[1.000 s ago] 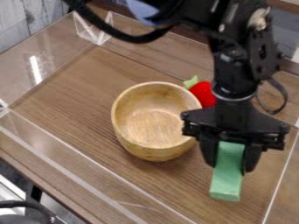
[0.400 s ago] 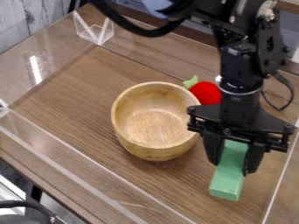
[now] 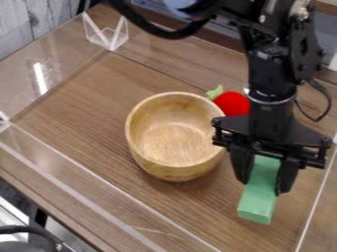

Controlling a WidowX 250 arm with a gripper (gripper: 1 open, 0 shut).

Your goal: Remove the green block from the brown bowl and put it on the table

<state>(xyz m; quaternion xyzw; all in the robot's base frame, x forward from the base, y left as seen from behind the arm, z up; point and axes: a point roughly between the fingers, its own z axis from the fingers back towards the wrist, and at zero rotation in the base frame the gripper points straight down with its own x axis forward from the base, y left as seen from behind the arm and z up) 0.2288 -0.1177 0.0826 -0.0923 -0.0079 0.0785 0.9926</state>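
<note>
At the lower right of the frame, the green block (image 3: 261, 197) is gripped by the half-open tool (image 3: 267, 178), its low end touching the desk (image 3: 79, 108). It is out of the empty brown bowl (image 3: 175, 135). Next, it probably needs to be let go.

Light-brown wooden bowl (image 3: 174, 135) with visible grain, pale inside. Right of the bowl, a plain mid-green block (image 3: 261, 194) under the black gripper (image 3: 267, 175). Behind the bowl's right rim, a red fruit (image 3: 232, 102) with a green tip. Dark brown wood-grain table (image 3: 105, 84), clear walls.
</note>
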